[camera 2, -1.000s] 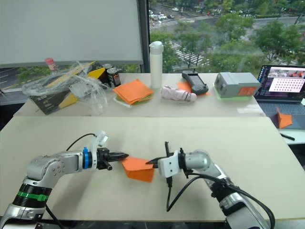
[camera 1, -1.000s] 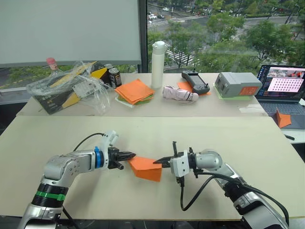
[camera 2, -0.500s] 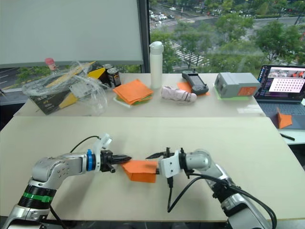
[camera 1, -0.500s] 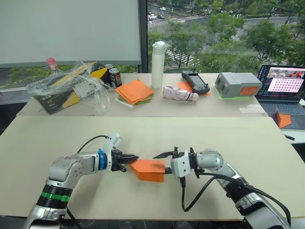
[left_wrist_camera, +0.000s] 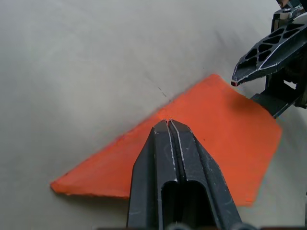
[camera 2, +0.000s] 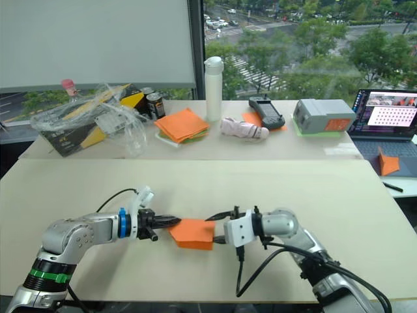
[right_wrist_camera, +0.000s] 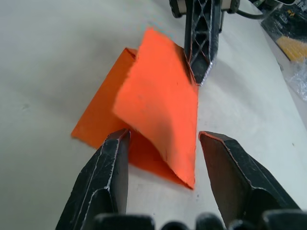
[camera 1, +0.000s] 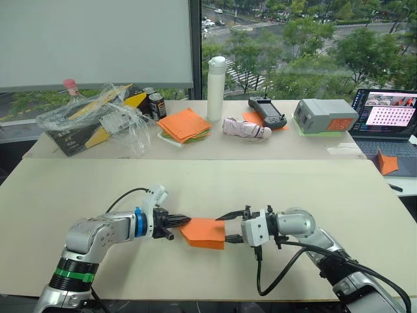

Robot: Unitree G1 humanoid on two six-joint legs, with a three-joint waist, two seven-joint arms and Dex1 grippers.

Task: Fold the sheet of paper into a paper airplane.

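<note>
The sheet of paper (camera 1: 204, 233) is orange and folded over on itself. It rests low on the near table, with one flap (right_wrist_camera: 158, 105) raised above the layer beneath. My left gripper (camera 1: 184, 220) is shut, its tips (left_wrist_camera: 168, 122) pinching the paper's left edge. My right gripper (camera 1: 227, 227) faces it from the right and is open. Its two fingers (right_wrist_camera: 115, 158) straddle the paper's near edge without closing on it.
The back table holds a stack of orange and green sheets (camera 1: 184, 124), a white bottle (camera 1: 215, 88), a bagged box (camera 1: 98, 120), a can (camera 1: 156, 104), a controller (camera 1: 266, 111), a grey box (camera 1: 324, 115) and a laptop (camera 1: 388, 117). A small orange folded piece (camera 1: 388, 163) lies at far right.
My right gripper opened and let go of the paper's right edge. Both grippers and the paper shifted slightly right, and the paper settled lower.
</note>
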